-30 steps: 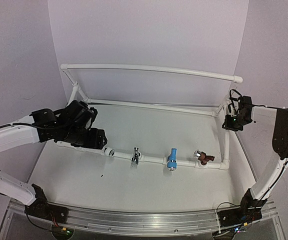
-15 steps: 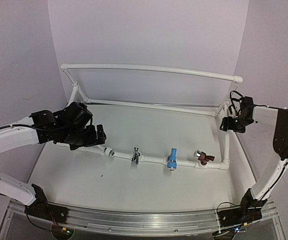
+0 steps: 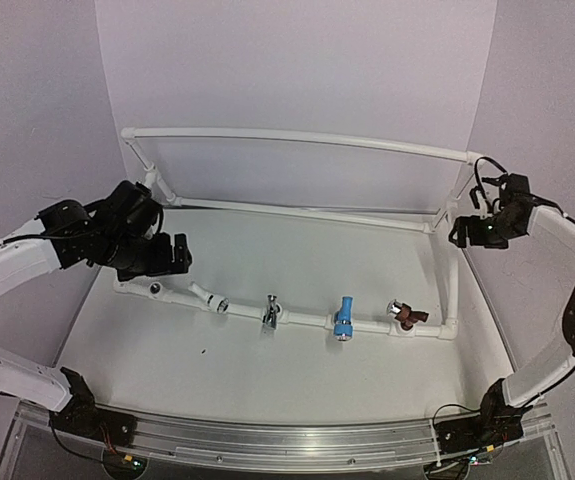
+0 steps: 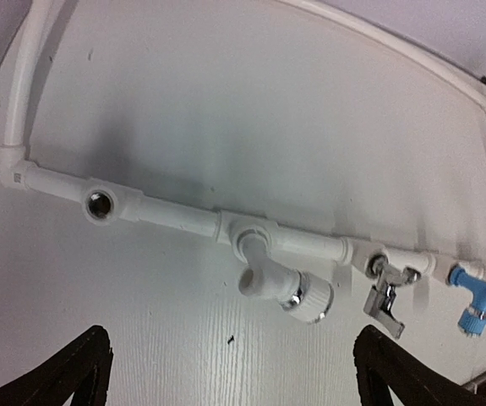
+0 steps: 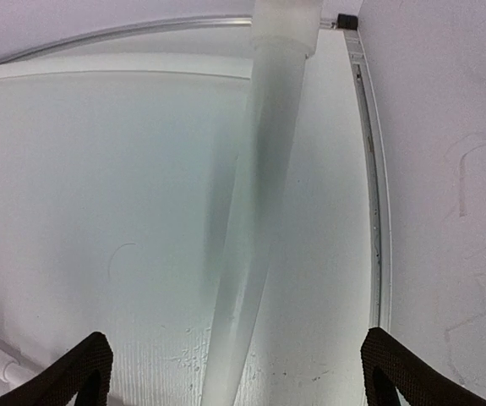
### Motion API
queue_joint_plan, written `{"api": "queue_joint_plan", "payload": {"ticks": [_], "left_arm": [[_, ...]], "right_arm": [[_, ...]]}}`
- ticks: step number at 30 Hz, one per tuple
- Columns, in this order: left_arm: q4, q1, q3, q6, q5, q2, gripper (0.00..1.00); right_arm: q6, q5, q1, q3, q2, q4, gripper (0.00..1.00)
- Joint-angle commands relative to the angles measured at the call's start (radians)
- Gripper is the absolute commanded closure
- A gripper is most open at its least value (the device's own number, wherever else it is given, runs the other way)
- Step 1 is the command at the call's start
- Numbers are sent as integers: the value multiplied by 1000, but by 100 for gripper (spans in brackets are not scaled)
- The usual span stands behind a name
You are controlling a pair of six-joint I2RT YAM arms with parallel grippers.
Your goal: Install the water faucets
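2 arms bent inward, left gripper [image 3: 175,256] angled down, right gripper [image 3: 462,232] held high, both with jaws wide apart

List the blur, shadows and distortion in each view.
Top external: even light, violet cast on the walls. Left wrist: lens bows the pipe frame; grey shadow on the table behind it. Right wrist: the upright pipe close to the lens is blurred.

White table [image 3: 297,270], a white pipe frame [image 3: 307,319] standing right on it, and 1 tiny dark speck [image 3: 203,351] lying near the frame's front rail.
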Motion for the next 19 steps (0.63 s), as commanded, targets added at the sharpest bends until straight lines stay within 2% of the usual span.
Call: {"api": "queue_joint_plan", "payload": {"ticks": [1, 6, 10, 14, 19], "left_arm": [[-22, 171, 87, 206, 101, 34, 0], [-11, 337, 144, 294, 172, 99, 0], [30, 434, 114, 293, 217, 134, 0], [59, 471, 66, 269, 212, 140, 0], [67, 480, 54, 260, 199, 112, 0]], "right_arm": [[-35, -59, -2, 1, -168, -75, 2], [-59, -95, -2, -32, -355, -131, 2], [-59, -88, -2, -91, -502, -142, 2], [-30, -80, -2, -109, -590, -144, 2], [-4, -56, -2, -105, -593, -141, 2]]}}
